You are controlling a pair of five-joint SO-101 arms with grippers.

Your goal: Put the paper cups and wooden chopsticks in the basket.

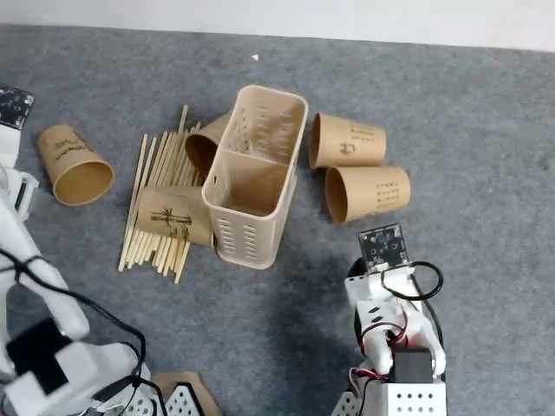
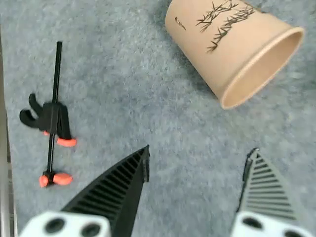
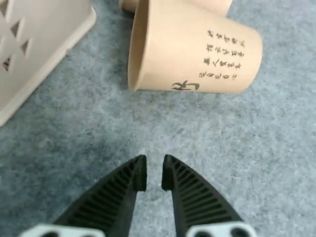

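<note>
The right gripper (image 3: 154, 173) was seen all but closed on nothing, low over the grey mat. The left gripper (image 2: 199, 153) was spread wide, also with nothing in it.

Just past the right one, a paper cup (image 3: 192, 54) lay on its side at centre right of the high view, mouth turned toward the basket (image 3: 34, 44). The left cup (image 2: 232, 49) lay tipped over at upper left, well apart from the rest. A black clamp (image 2: 52, 123) with orange pads was spotted near it.

Further in, the chopsticks (image 1: 156, 173) were fanned flat left of the basket, with another cup (image 1: 173, 215) lying across them. Two more cups (image 1: 349, 140) (image 1: 204, 143) were lying against the basket's far sides.

Handling, as a guess: the cups would be feather-light, thin-walled, easily crushed and prone to rolling. They'd probably be best pinched through the mouth at the rolled rim, one finger inside. The sticks would be stiff but skinny and flat, so they'd likely be taken mid-length, a few at once, after that cup is lifted off.
</note>
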